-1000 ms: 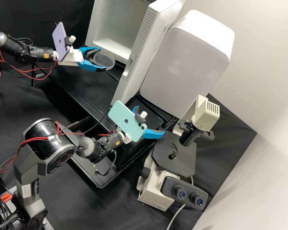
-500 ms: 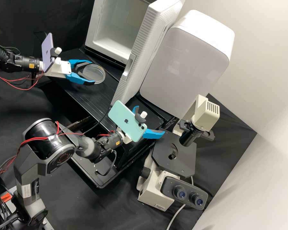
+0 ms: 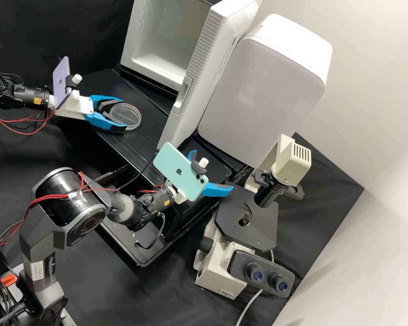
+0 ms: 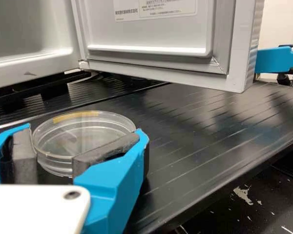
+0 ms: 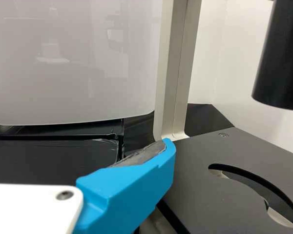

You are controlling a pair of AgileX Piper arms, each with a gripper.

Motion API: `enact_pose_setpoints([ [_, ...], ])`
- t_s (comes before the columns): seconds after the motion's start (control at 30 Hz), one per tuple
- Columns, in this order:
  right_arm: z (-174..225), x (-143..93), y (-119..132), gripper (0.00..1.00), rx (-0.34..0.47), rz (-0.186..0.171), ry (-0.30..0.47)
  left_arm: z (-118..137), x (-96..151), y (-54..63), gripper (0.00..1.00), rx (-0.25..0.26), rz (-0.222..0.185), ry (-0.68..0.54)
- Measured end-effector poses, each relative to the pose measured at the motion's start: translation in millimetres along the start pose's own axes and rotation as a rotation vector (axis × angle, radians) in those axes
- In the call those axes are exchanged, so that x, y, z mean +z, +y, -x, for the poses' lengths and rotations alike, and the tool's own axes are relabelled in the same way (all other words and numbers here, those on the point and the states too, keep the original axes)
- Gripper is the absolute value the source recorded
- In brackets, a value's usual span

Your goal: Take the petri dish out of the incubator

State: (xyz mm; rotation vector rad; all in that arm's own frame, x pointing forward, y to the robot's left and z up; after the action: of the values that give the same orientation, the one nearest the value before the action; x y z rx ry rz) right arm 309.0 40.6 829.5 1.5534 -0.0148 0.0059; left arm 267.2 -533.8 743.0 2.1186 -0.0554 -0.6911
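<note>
– Two arms here, but start big: why does the incubator (image 3: 163, 40) stand with its door (image 3: 199, 81) swung wide?
– So the dish could pass out, I'd judge. The door hangs out over the black worktop (image 3: 136, 145), and what shows of the chamber is plain white wall and floor.
– And the microscope (image 3: 222, 267) at the near end?
– It sits well clear of the door's edge. The right arm (image 3: 136, 208) lies low there, its jaws just over a corner of the stage (image 3: 258, 226). They're apart. It looks parked out of the way.
– The left arm (image 3: 22, 95)?
– It lies level from the far side, jaws clamped on the petri dish (image 4: 83, 136), one dark pad against each side of the rim. A flat grip like that should keep the dish from tipping.
– Where is the dish, then?
– Outside the incubator, low over the worktop in front of the open chamber. Whether it touches the surface or hangs just above it, I can't say.
– Anything in it?
– It's clear plastic, lid seemingly on, with a faint yellowish streak at the far rim. Otherwise nothing I can make out.
</note>
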Motion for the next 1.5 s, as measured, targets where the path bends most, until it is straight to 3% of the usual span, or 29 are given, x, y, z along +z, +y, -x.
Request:
enact_pose_setpoints([
  [0.23, 0, 0, 0, 1.0, 0.0, 0.0, 0.0, 1, 0, 1.5, 0.0, 0.008, 0.031, -0.003],
  [0.27, 0, 0, 0, 1.0, 0.0, 0.0, 0.0, 1, 0, 1.5, 1.0, 0.008, 0.034, -0.003],
  [0.73, 0, 0, 0, 1.0, 0.0, 0.0, 0.0, 1, 1, 1.4, 1.0, 0.007, 0.1, -0.005],
  [1.23, 0, 0, 0, 1.0, 0.0, 0.0, 0.0, 0, 7, 0.8, 1.0, 0.003, 0.091, -0.029],
  [1.33, 0, 0, 0, 1.0, 0.0, 0.0, 0.0, 2, 12, 3.0, 1.0, 0.035, 0.032, -0.037],
  [1.5, 0, 0, 0, 1.0, 0.0, 0.0, 0.0, 11, 26, 8.0, 1.0, 0.156, -0.12, -0.06],
])
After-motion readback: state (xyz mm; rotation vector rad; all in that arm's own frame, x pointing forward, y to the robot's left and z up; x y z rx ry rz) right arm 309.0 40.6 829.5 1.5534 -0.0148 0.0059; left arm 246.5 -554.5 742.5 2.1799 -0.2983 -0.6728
